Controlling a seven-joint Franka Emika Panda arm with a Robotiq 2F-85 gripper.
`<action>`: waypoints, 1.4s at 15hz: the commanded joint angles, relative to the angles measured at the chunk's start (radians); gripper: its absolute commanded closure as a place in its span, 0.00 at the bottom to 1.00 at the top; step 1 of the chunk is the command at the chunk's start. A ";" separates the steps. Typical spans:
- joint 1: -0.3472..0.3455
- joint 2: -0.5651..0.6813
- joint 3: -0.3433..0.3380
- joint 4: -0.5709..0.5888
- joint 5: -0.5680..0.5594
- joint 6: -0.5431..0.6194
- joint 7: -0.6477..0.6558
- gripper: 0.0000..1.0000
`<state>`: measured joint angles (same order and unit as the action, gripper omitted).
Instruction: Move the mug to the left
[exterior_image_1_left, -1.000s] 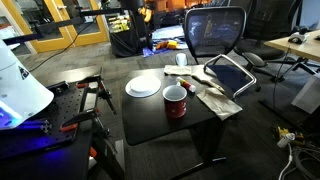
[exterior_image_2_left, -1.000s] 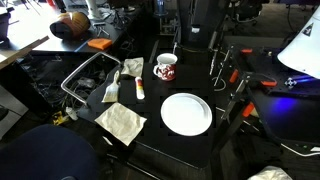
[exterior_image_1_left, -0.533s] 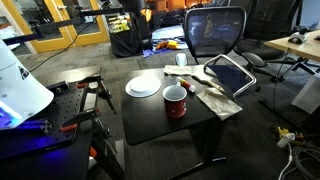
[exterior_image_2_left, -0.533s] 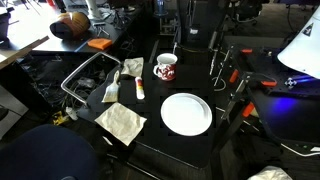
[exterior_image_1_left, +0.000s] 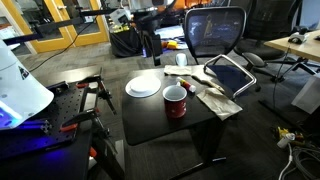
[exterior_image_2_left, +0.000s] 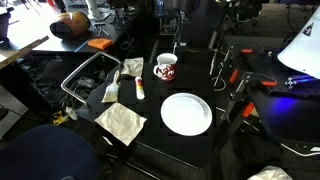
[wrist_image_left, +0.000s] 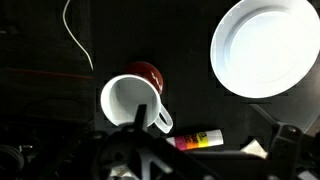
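1. One black desk (exterior_image_1_left: 150, 118) carries everything. Bare surface beside the mug, on the side away from the plate, probably leaves room to slide it.
2. White plate (exterior_image_2_left: 186, 113) lies flat, apart from the mug, and likely blocks travel on that side.
3. Dark red mug (wrist_image_left: 130, 100) stands upright near the desk's edge, untouched.
4. End effector (wrist_image_left: 200, 162) hangs above the mug and carries nothing. It is fully open.

Office-like lab: mesh swivel chair (exterior_image_1_left: 215, 30), wooden desk (exterior_image_1_left: 292, 45), floor cables (exterior_image_1_left: 290, 138).
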<state>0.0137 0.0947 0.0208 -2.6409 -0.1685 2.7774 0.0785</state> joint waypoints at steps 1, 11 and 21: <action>-0.006 0.129 -0.019 0.077 0.008 0.048 -0.062 0.00; -0.024 0.328 -0.014 0.195 0.041 0.061 -0.110 0.00; -0.058 0.445 -0.009 0.266 0.072 0.082 -0.138 0.00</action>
<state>-0.0275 0.5108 0.0020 -2.3973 -0.1217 2.8265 -0.0186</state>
